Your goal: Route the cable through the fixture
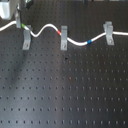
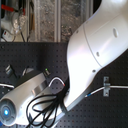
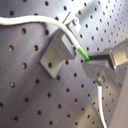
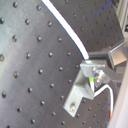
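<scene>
Routing status: partly done, by my judgement; the last seating at the fixture remains unconfirmed.
Cable (image 1: 75,41): white cord running across the board past all three clips in the first exterior view, sagging between them.
Cable at the fixture (image 1: 26,40): in the first wrist view the cord (image 3: 30,19) comes up to the forked top of the fixture (image 3: 56,51) and appears to lie in or against the fork; whether it sits fully in the notch cannot be told.
Green band (image 3: 81,53): just beyond the fixture's fork, leading straight into the pincer.
Gripper (image 3: 92,65): clenched on the cable at the end of the green band, close beside the fixture; in the first exterior view it (image 1: 19,17) sits just above and behind the fixture.
Second wrist view: the fixture (image 4: 79,95) stands directly under the held stretch of cord.
Middle clip (image 1: 64,40): next along from the fixture; the cord crosses its top beside the red band (image 1: 60,31) and looks routed.
Far clip (image 1: 108,32): farthest from the fixture; the cord passes its top beyond the blue band (image 1: 89,42) and looks routed.
Remaining work: press the cord down into the fixture's fork, release, withdraw.
Board (image 1: 65,90): dark perforated plate carrying the fixture and both other clips.
Arm (image 2: 95,45): fills most of the second exterior view, hiding the fixture there.
</scene>
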Robot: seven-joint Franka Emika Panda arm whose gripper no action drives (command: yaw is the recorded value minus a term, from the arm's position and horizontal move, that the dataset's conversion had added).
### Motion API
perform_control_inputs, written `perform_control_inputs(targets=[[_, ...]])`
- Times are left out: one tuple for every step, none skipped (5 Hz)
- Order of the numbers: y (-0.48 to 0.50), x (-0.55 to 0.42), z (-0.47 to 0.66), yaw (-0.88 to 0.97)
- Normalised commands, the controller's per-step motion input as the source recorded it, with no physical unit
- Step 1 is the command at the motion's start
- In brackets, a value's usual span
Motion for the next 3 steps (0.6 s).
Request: perform_control_inputs(targets=[[0.218,-0.284,0.23,0.00],[0.156,-0.320,0.21,0.00],[0.032,-0.423,0.11,0.00]])
